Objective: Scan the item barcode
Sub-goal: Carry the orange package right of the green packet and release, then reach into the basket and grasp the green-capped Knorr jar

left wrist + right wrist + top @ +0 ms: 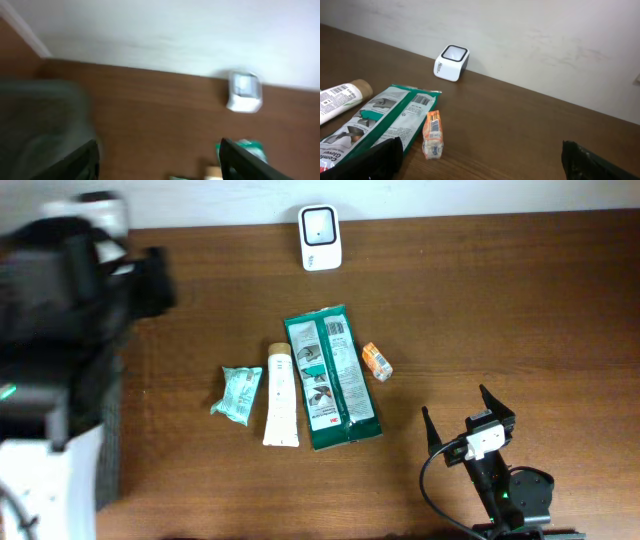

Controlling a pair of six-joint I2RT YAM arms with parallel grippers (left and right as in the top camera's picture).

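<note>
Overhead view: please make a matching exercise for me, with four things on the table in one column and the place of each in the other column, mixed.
Things:
1. scanner
2. white tube
3. orange packet
4. teal packet

Places:
A. just right of the green package
B. alone at the top of the view, apart from the rest
C. leftmost in the group
D. between the teal packet and the green package

Pairs: 1-B, 2-D, 3-A, 4-C
</note>
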